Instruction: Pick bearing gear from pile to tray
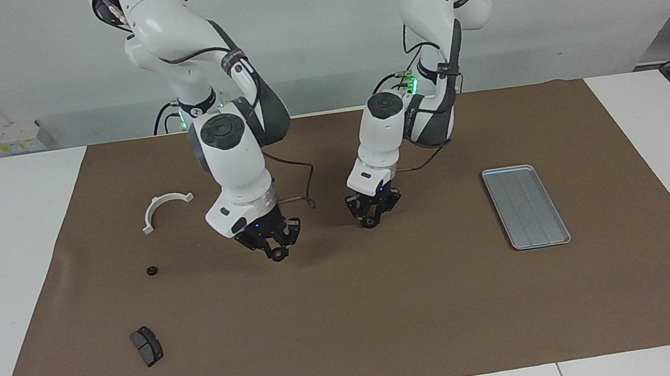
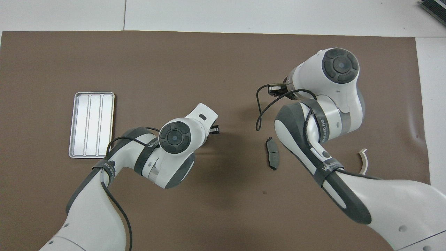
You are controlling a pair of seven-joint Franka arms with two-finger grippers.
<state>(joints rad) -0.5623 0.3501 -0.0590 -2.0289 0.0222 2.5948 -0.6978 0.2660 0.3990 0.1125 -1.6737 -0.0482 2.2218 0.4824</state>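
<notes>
My right gripper (image 1: 278,255) hangs just over the mat's middle, shut on a small black bearing gear. My left gripper (image 1: 370,222) is down at the mat beside it, toward the tray, its tips closed around another small black bearing gear. The overhead view shows only the edges of the left gripper (image 2: 214,129) and the right gripper (image 2: 276,89). From the pile, one loose bearing gear (image 1: 152,270) lies on the mat toward the right arm's end. The silver tray (image 1: 525,205) (image 2: 91,123) lies bare toward the left arm's end.
A white half-ring bracket (image 1: 164,207) (image 2: 363,160) lies nearer the robots than the loose gear. One dark brake pad (image 1: 147,345) lies farther out. Another brake pad (image 2: 272,152) lies by the right arm's forearm. A brown mat (image 1: 355,340) covers the table.
</notes>
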